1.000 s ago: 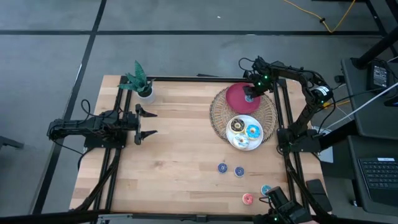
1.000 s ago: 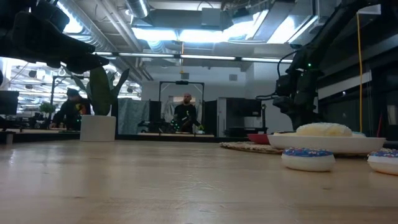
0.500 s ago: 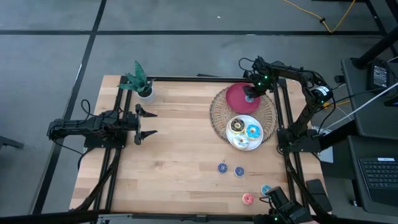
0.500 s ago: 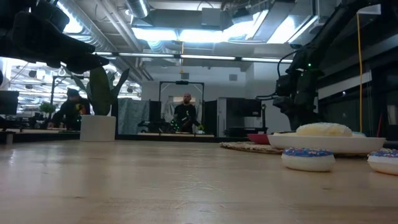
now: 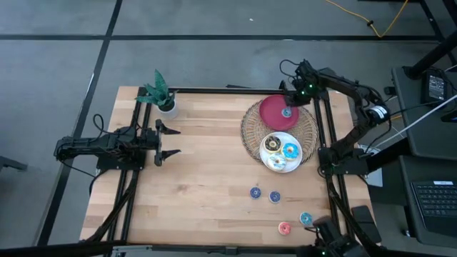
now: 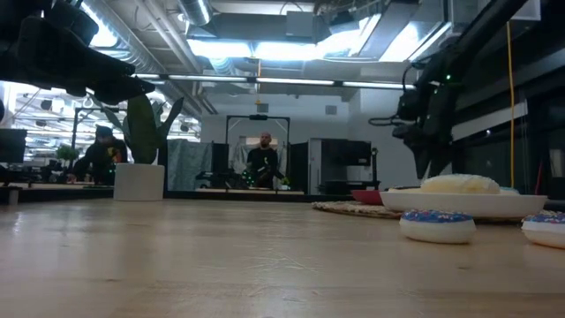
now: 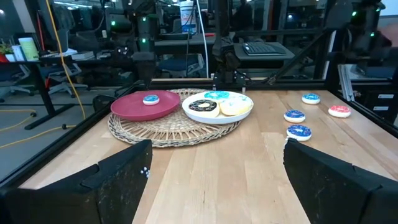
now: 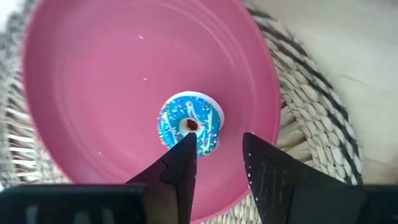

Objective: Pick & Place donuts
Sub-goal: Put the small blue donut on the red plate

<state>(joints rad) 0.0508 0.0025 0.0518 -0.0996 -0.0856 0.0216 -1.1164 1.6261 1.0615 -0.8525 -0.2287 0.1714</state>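
A small blue-iced donut (image 8: 189,123) lies flat on the red plate (image 5: 271,113), which rests on a woven mat (image 5: 253,135) at the far right. My right gripper (image 8: 217,144) hangs open just above the donut, fingers pointing down and touching nothing. A white plate (image 5: 265,158) beside the red one carries three larger donuts: chocolate (image 5: 271,144), blue (image 5: 290,150) and white (image 5: 277,163). Small donuts lie on the wood: blue ones (image 5: 255,192), (image 5: 275,195), (image 5: 305,218) and a red-pink one (image 5: 285,228). My left gripper (image 5: 170,141) waits open at the table's left.
A potted plant (image 5: 161,93) stands at the far left corner. Bare wood (image 5: 207,171) stretches between the left arm and the mat. The dark frame rails (image 5: 327,178) run along the table's right side.
My right gripper has opened and let go of the small blue donut, then risen off the red plate and drawn slightly toward the far edge. The donut stays lying on the plate and now shows uncovered in the high view.
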